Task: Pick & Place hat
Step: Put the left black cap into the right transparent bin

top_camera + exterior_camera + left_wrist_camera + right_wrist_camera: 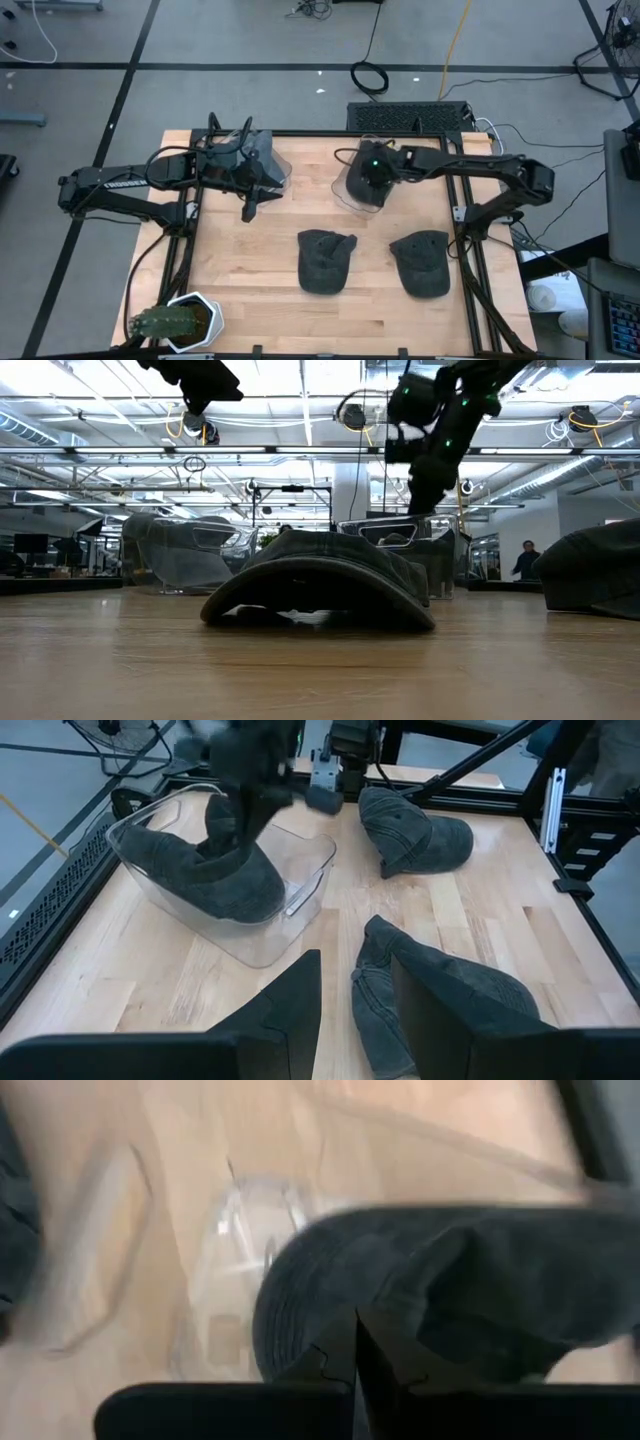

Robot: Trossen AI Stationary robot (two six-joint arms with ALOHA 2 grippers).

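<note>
Two dark grey hats lie on the wooden table, one in the middle (325, 262) (320, 585) and one to its right (420, 262) (415, 830). A third hat (230, 880) sits in a clear bin (300, 895) (345, 190) at the table's far middle. My right gripper (355, 1345) hangs over that bin, shut on this hat. My left gripper (355, 1020) hovers open and high at the far left (250, 208), nothing between its fingers. Under it stands a second clear bin (272, 165) (180, 555) with something dark in it. My right gripper pinches an edge of the hat (400, 1315) beside its stitched brim (290, 1310) between its two shut fingers. The fingers come from above, slanting down. The pinched part (225, 820) is drawn up, while the hat's bulk lies in the bin.
A cactus in a white pot (185, 322) stands at the near left corner. Black frame rails (465, 250) run along the table's edges. Bare wood lies in front of the two loose hats. A person (525, 560) stands far back in the room.
</note>
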